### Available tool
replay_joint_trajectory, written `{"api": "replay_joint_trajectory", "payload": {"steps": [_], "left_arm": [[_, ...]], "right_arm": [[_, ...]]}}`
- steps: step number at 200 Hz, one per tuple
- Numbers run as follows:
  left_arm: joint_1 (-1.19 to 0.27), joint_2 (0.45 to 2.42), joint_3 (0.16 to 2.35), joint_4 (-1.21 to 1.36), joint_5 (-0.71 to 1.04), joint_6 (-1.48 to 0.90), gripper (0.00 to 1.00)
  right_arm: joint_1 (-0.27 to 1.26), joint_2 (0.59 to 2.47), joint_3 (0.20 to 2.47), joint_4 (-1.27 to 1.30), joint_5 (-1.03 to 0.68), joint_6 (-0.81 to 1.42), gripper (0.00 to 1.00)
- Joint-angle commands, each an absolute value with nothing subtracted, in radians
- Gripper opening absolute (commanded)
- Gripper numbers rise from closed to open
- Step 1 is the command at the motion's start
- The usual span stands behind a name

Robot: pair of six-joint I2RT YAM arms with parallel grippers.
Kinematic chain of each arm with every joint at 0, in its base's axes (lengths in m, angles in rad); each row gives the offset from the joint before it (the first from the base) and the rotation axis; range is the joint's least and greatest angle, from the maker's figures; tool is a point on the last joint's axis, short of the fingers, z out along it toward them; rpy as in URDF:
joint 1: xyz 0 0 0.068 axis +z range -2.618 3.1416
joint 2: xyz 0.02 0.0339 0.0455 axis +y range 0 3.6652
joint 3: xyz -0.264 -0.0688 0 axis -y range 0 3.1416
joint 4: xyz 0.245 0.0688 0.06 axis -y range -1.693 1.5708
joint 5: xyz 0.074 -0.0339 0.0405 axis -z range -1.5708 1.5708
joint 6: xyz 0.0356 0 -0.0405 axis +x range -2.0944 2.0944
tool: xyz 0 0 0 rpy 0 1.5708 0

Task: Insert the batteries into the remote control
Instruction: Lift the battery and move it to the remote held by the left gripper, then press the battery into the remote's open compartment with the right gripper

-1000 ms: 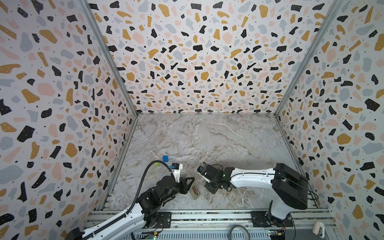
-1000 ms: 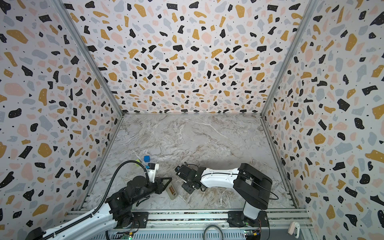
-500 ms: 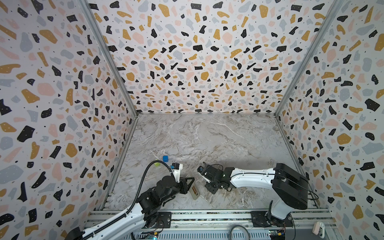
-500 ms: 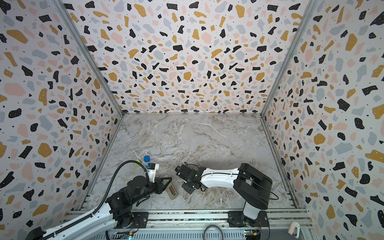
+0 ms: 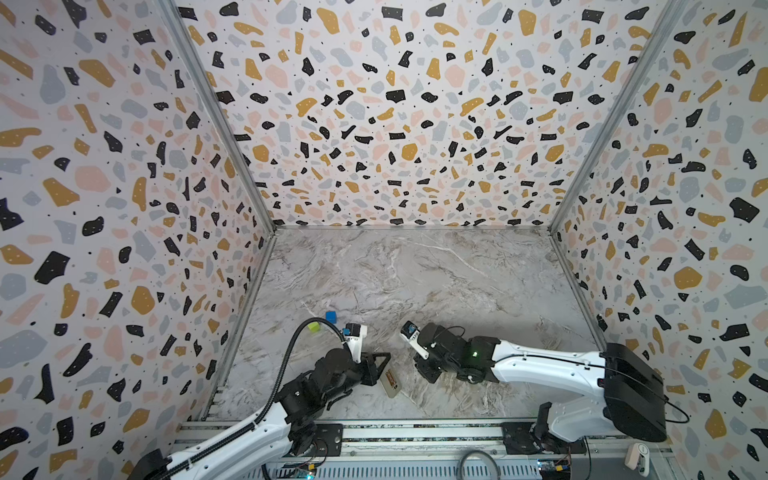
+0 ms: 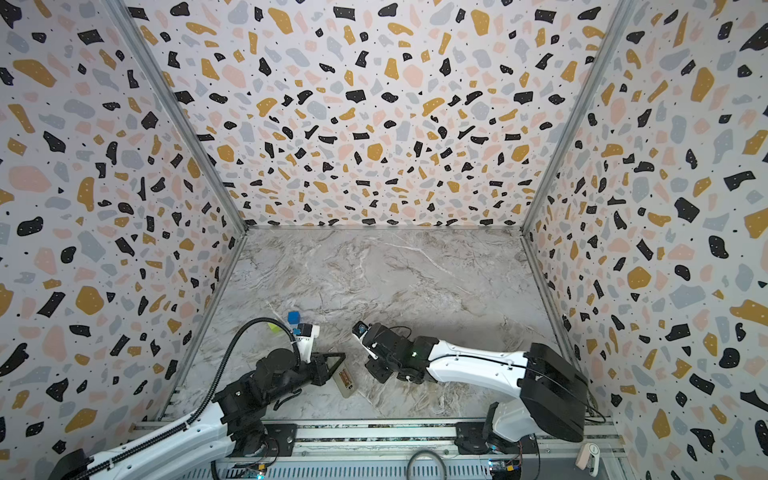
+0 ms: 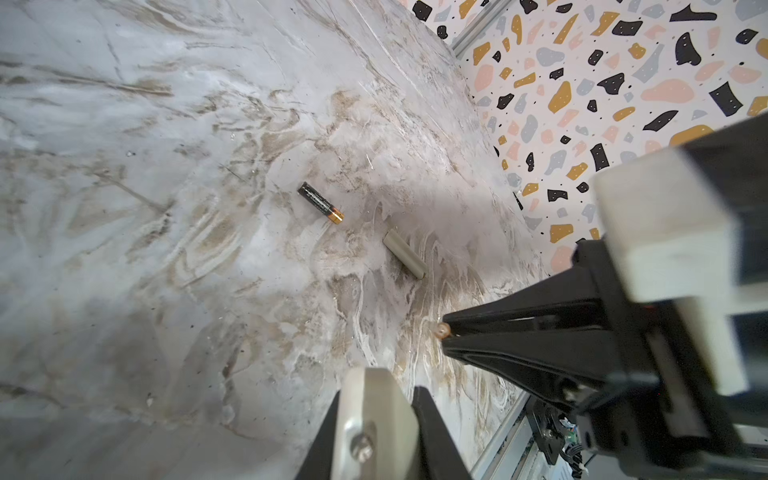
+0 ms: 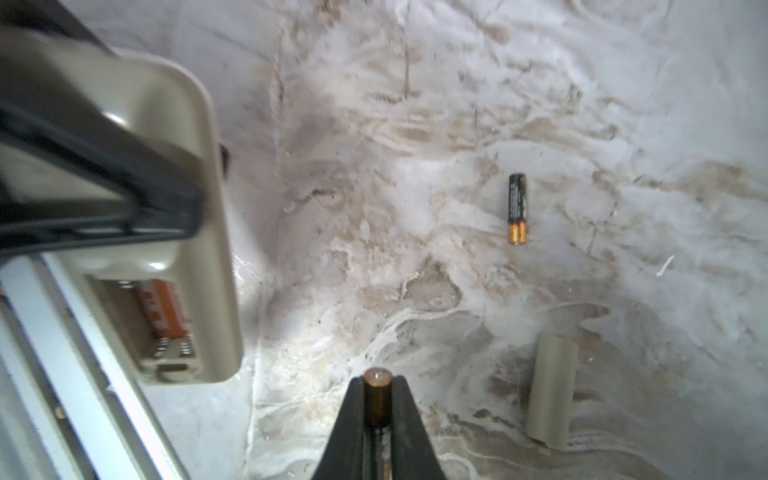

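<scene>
My left gripper [image 7: 376,399] is shut on the off-white remote control [image 8: 178,208], held back side up just above the table's front. Its open battery recess [image 8: 162,307] shows something orange inside. My right gripper [image 8: 377,386] is shut on one battery [image 8: 377,399], whose copper end pokes out between the fingertips, a short way right of the remote. The other battery [image 8: 516,208] lies loose on the marble table, also seen in the left wrist view [image 7: 320,203]. In both top views the remote [image 5: 390,382] [image 6: 345,382] sits between the left gripper [image 5: 380,365] and the right gripper [image 5: 428,372].
A beige battery cover [image 8: 550,395] [image 7: 404,254] lies on the table near the loose battery. A blue cube [image 5: 331,316] and a green cube [image 5: 313,326] sit behind the left arm. A metal rail [image 5: 415,432] runs along the front edge, with patterned walls on three sides.
</scene>
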State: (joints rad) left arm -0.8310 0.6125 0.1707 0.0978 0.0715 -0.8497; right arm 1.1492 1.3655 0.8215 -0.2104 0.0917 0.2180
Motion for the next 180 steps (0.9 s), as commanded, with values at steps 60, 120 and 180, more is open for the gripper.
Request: {"api": "replay_joint_trajectory", "payload": {"steps": [60,120,180], "left_arm": [[-0.825,0.664,0.206,0.295,0.139,-0.946,0.00],[-0.824,0.688,0.213,0.373,0.175,-1.014,0.00],[-0.824,0.684,0.202,0.419,0.187,-1.043,0.00]], "right_arm": [[1.270,1.115,0.657,0.124,0.108,0.144,0.00],[1.324,1.094,0.580,0.325,0.174,0.147,0.00],[1.324,1.120,0.555,0.404,0.206,0.135,0.00]]}}
